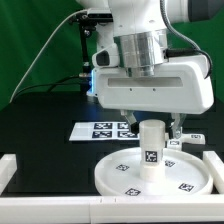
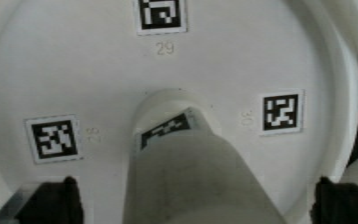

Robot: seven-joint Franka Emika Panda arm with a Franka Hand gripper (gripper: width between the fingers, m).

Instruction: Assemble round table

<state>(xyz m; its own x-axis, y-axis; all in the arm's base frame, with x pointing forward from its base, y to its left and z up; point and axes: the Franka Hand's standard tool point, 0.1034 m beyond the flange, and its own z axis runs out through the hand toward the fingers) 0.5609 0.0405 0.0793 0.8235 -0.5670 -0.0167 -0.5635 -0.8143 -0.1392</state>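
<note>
- Nearest in the exterior view, one white rail [image 1: 45, 212] is seen along the front edge of the black bench [image 1: 40, 135].
- Just behind the rail, one large rimmed round disc [image 1: 120, 178] of the round table is laid flat on the bench, toward the exterior view's right.
- In the wrist view, three black-and-white square tags can be counted on the disc face [image 2: 87, 80]. More are seen in the exterior view, too small to be counted surely.
- One short thick post [image 1: 151, 150] is stood upright at the middle of the disc, its base touching the disc face. One tag is carried on its side in the exterior view and in the wrist view.
- The claw [image 1: 151, 128] is held directly above the post. Its two fingers [image 2: 51, 200] are spread wide, one on each side of the post, with a gap seen between each tip and the post. Nothing is held.
- Just behind the disc, at the exterior view's right, a small white tagged part [image 1: 192, 137] is partly hidden by the claw. What it is cannot be told.
- Farther back, one marker board [image 1: 100, 128] is laid flat on the bench, partly covered by the claw.
- Farthest back, a green curtain [image 1: 30, 40] is hung, with one light cable [image 1: 40, 45] run across it.
</note>
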